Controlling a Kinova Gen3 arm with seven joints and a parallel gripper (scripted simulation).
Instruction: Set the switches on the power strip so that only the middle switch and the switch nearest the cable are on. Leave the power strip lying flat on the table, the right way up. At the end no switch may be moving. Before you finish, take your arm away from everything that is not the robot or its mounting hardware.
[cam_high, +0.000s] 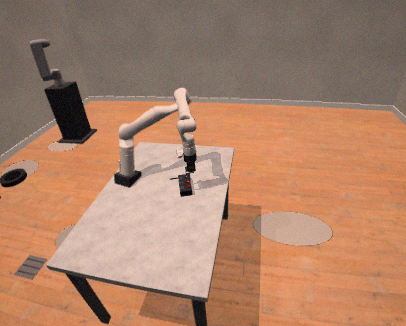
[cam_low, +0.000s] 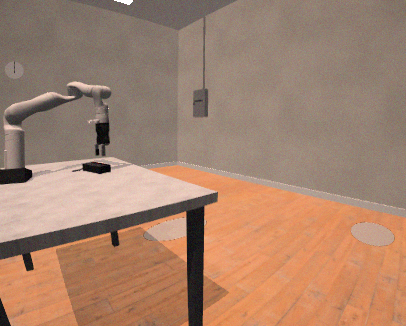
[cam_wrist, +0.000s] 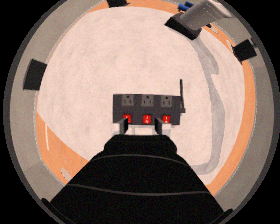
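Note:
A black power strip (cam_high: 186, 184) lies flat on the grey table, right way up, with three red switches along one edge. It also shows in the exterior view (cam_low: 96, 167) and in the wrist view (cam_wrist: 148, 108), where the three switches glow red and a thin cable leaves at its right end. My gripper (cam_high: 190, 169) hangs open and empty above the strip's far end, clearly off the table in the exterior view (cam_low: 100, 149). In the wrist view the fingertips stick up plainly from the dark gripper body.
The arm's base (cam_high: 127, 178) stands on the table's left side. A black pedestal with a grey arm (cam_high: 67, 110) stands on the floor at the far left. The table's right edge lies close beyond the strip.

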